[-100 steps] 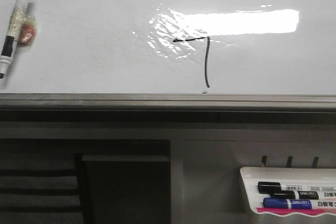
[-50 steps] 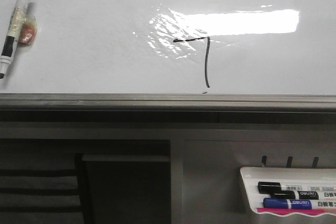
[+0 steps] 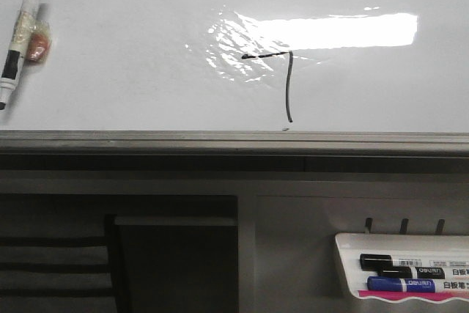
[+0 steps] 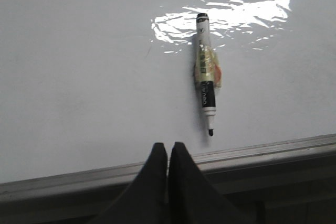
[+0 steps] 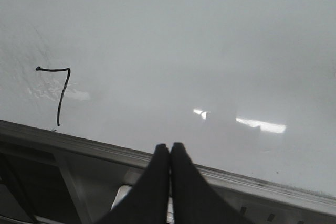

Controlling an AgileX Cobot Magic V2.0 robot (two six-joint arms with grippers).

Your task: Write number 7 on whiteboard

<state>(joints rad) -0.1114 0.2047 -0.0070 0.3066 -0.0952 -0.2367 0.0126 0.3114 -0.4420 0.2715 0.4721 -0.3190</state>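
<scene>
The whiteboard (image 3: 132, 49) fills the upper front view, with a grey edge rail (image 3: 234, 139) along its lower side. A thin black number 7 (image 3: 289, 86) is drawn near the glare; it also shows in the right wrist view (image 5: 60, 95). A black-and-white marker (image 3: 16, 42) with yellowish tape lies uncapped on the board at the left, also in the left wrist view (image 4: 205, 82). My left gripper (image 4: 167, 146) is shut and empty, back from the rail, short of the marker tip. My right gripper (image 5: 170, 146) is shut and empty over the rail, right of the 7.
A small white tray (image 3: 403, 273) hangs below the board at the lower right, holding a black marker (image 3: 399, 262) and a blue marker (image 3: 410, 284). A dark panel (image 3: 176, 262) sits below the rail at the left.
</scene>
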